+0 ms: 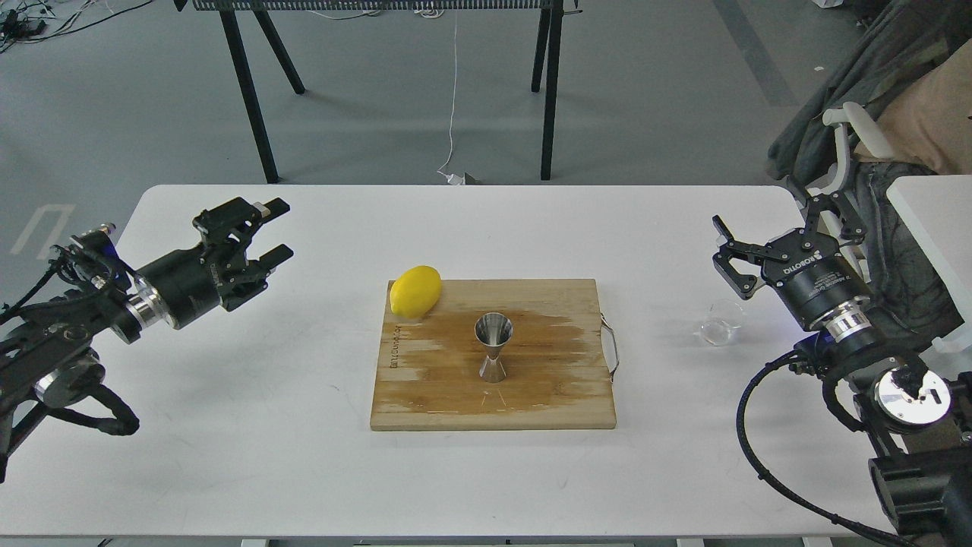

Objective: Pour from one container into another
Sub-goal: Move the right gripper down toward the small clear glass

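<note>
The steel jigger (493, 347) stands upright in the middle of the wooden cutting board (554, 395). The small clear glass cup (721, 323) rests on the white table to the right of the board, upright and untouched. My right gripper (765, 214) hangs open just behind and slightly right of the cup, holding nothing. Far off at the table's left side, my left gripper (275, 231) is open and empty, well away from the board.
A yellow lemon (415, 291) lies on the board's back left corner. The board has a metal handle (612, 348) on its right end. The white table (319, 471) ends close behind my right arm; a chair with clothing (873, 114) stands at the back right.
</note>
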Controlling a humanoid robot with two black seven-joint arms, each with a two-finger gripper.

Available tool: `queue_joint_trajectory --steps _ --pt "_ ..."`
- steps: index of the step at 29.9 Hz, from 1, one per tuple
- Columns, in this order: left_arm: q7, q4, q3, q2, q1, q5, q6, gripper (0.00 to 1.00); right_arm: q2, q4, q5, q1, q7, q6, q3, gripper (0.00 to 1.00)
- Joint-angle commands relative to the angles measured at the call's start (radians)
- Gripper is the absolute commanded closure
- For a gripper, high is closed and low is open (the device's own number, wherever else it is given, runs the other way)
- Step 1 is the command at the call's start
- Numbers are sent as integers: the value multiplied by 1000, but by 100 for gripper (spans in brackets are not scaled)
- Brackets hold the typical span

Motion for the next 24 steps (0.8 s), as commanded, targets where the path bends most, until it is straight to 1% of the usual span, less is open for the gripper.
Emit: queue_joint_trajectory --steps 1,3,5,10,13,16,19,22,24 --pt "0 53 -24 7 0 -230 -6 13 9 -4 1 0 0 0 -7 1" --pt "0 79 -21 5 0 -321 -6 13 14 0 6 0 2 0 11 1" --pt "0 104 -21 2 1 -352 -6 13 36 2 36 -1 8 0 28 1" --pt "0 114 -15 -4 8 -356 -6 13 40 15 312 -29 8 0 34 1" --pt "0 116 -15 -5 14 -356 -6 13 26 71 397 -104 8 0 45 1" --pt "0 116 -15 -16 17 -356 -6 13 4 143 408 -167 11 -15 65 2" --pt "0 116 -13 -28 17 -356 -6 13 -5 248 406 -253 11 -181 120 2" --pt "0 116 -12 -36 17 -356 -6 13 -23 348 403 -307 14 -414 169 2" --pt "0 116 -12 -42 18 -356 -6 13 -42 374 403 -319 20 -534 185 2"
